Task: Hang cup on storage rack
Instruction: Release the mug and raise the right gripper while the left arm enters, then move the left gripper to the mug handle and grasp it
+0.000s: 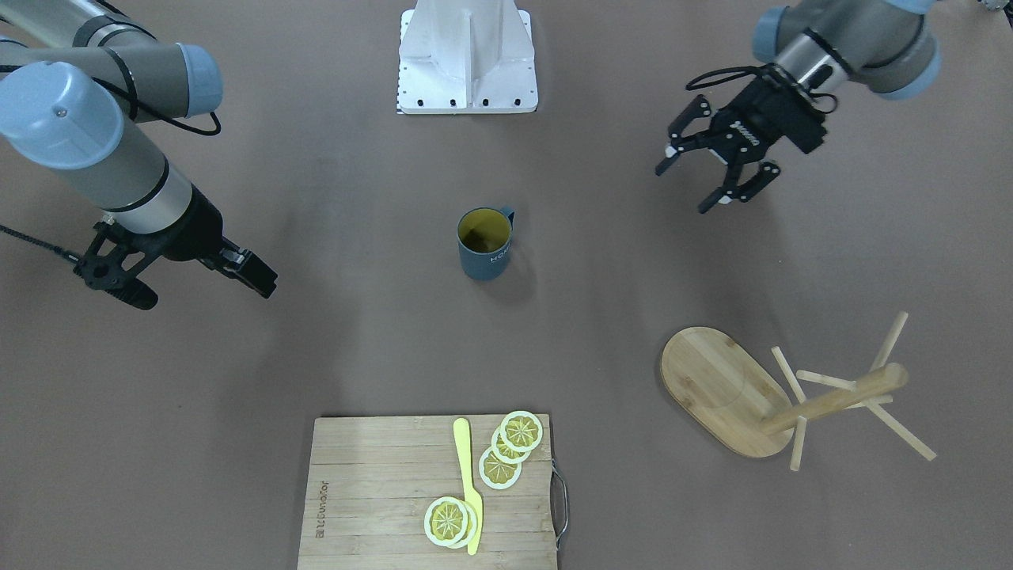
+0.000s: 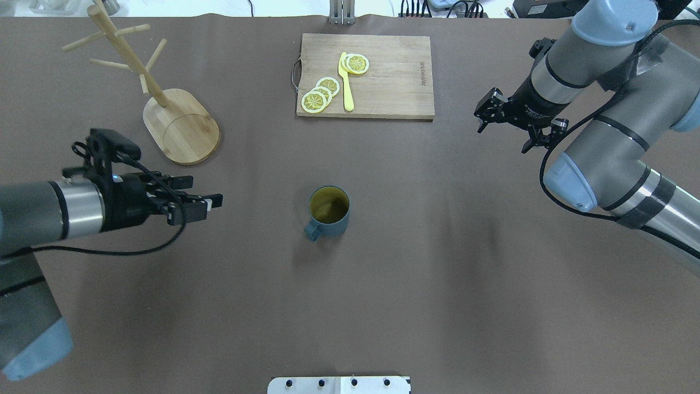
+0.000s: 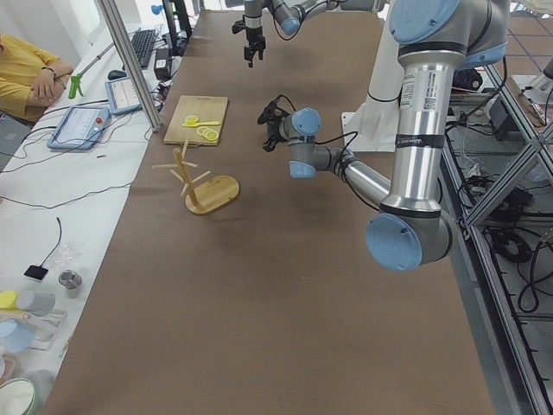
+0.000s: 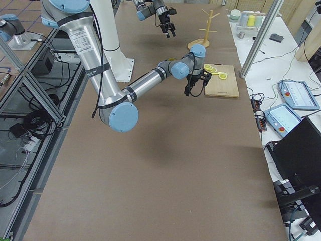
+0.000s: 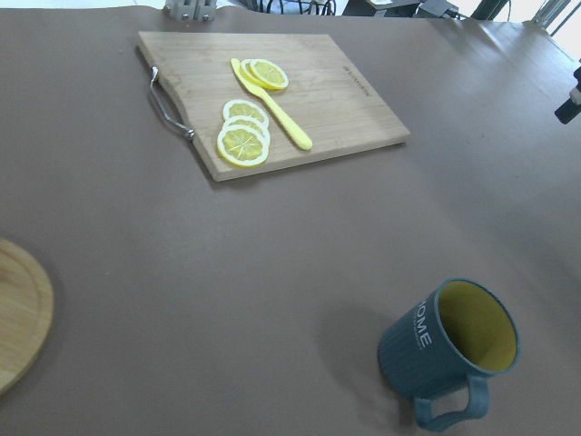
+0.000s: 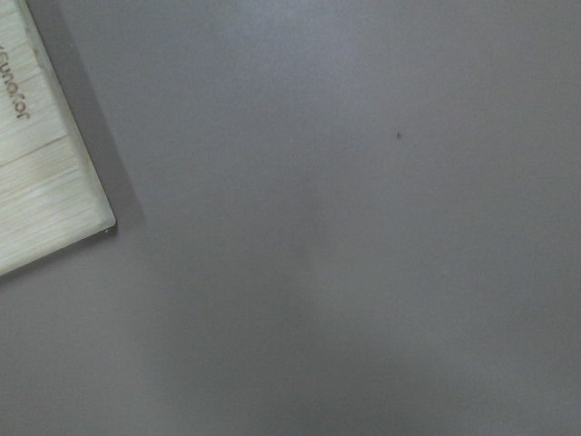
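Left arm (image 2: 76, 205) slanted down, jaws parted, cup (image 2: 328, 210) upright ahead of them, right arm (image 2: 552, 87) angled down, jaws spread.

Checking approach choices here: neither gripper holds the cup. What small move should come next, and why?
Probably ease the open left gripper toward the cup. It hovers nearer the cup than the right gripper, on the side of the storage rack, and the cup stands upright and untouched, handle angled toward it.

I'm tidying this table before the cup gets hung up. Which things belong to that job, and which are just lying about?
For the job: cup, storage rack.
Lying about: cutting board, lemon slices, yellow knife.
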`<action>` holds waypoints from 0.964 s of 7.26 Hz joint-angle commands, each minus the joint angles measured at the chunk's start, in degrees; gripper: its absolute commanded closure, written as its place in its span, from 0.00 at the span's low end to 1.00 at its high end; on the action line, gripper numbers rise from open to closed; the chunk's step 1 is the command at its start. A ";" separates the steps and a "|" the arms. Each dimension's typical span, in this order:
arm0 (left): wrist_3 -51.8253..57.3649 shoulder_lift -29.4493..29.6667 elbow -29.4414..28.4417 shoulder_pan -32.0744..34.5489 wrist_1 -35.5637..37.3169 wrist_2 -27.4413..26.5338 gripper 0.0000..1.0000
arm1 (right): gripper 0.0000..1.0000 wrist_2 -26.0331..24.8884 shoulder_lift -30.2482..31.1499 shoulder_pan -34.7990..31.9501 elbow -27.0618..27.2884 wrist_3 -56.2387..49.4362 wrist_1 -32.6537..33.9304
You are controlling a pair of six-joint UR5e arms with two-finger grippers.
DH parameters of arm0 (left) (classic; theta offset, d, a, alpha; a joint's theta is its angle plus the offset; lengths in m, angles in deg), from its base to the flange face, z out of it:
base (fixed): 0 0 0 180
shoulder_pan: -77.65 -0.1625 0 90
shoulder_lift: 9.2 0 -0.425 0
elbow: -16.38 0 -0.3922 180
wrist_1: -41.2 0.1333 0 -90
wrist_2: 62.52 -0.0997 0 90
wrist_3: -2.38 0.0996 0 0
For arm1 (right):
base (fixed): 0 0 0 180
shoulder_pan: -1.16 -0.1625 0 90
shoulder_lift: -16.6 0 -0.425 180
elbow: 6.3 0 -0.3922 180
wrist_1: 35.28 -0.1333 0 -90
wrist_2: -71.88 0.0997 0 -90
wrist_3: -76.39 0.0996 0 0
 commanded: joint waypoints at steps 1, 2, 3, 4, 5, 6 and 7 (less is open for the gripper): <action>1.15 1.89 -3.44 -16.39 -0.39 -26.58 0.10 | 0.00 -0.09 -0.54 -0.92 -1.57 -3.07 -0.04; 3.93 7.04 -7.38 -19.07 -0.48 -31.58 0.10 | 0.00 -0.61 -0.54 -0.92 -1.75 -3.07 -0.04; 5.61 13.18 -13.25 -19.27 -2.39 -31.80 0.10 | 0.00 -1.05 -0.54 -0.83 -1.92 -3.16 -0.04; 5.81 15.76 -18.01 -19.36 -5.46 -32.33 0.10 | 0.00 -1.05 -0.80 -0.83 -1.92 -3.16 -0.04; 7.11 15.70 -19.10 -19.10 -6.62 -32.33 0.10 | 0.00 -1.23 -0.80 -0.92 -1.92 -3.16 -0.04; 11.65 15.88 -19.02 -19.01 -7.59 -32.33 0.10 | 0.00 -1.40 -0.80 -0.92 -1.92 -3.16 -0.04; 12.39 15.88 -19.02 -18.66 -8.73 -32.33 0.10 | 0.00 -1.41 -0.89 -0.92 -1.92 -3.16 -0.04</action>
